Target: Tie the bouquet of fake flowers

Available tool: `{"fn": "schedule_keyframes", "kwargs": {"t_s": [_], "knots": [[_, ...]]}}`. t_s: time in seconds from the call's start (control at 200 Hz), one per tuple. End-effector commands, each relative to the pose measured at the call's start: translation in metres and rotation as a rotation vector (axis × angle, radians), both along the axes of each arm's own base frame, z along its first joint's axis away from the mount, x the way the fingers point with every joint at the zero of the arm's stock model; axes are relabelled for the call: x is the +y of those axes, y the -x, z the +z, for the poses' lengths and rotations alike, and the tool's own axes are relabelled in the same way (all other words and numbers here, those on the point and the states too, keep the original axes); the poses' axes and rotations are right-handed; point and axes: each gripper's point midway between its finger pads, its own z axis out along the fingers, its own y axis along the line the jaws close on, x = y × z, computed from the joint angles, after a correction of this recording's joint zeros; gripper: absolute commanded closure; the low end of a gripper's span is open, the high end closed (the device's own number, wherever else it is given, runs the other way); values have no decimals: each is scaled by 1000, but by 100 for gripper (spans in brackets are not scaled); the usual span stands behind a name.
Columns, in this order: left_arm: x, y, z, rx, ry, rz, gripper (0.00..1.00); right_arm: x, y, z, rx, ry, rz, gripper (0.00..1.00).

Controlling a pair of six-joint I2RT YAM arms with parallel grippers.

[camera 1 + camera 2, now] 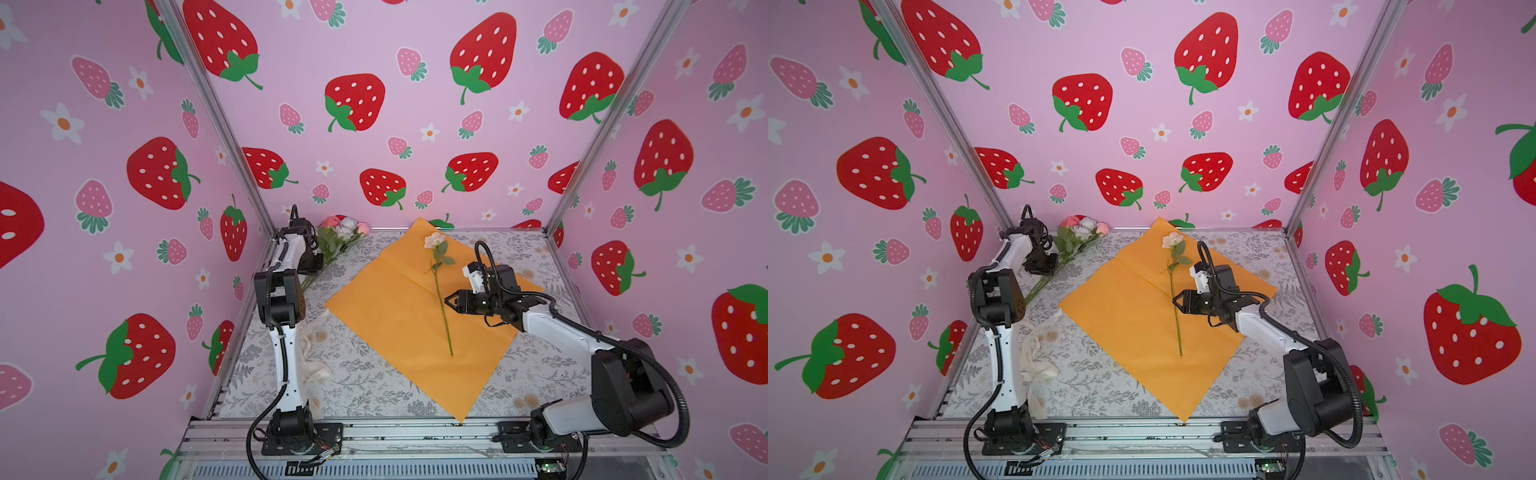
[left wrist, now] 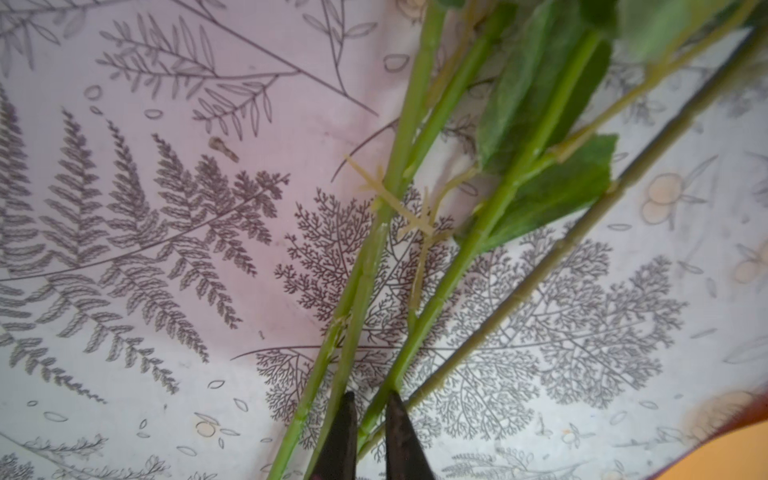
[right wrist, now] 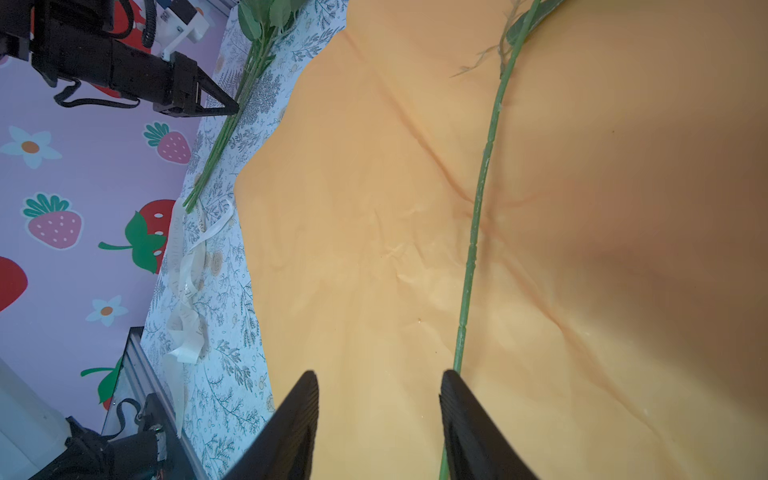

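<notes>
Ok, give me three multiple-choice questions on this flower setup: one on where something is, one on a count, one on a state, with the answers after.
1. Where does the lone white rose lie?
A. against the back wall
B. on the orange paper
C. on the bare tablecloth

2. How many flowers lie on the orange paper?
A. one
B. none
C. three

3. The right tool is:
A. shut on the stem
B. shut on the paper
C. open, holding nothing

Answers:
1. B, both top views show the rose lying across the paper.
2. A, only that single stem lies on the paper.
3. C, the right wrist view shows a wide gap between its fingers, with the stem beside one finger.
</notes>
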Motion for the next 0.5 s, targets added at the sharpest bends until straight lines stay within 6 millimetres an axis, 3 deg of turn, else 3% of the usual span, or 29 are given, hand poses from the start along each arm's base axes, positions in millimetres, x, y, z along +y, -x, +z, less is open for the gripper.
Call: {"fn": "schedule_keyframes", "kwargs": {"t_s": [0.0,0.18,0.495], "knots": [[5,2,-1,23,-24,-10,82,4,-1,4,-2,0,7,49],[1,0,5,1,1,-27,79,3,-1,1,2,5,8,49],[-15,6,-5,30,93,-51,77,4,-1,-4,13,12,15,49]]}}
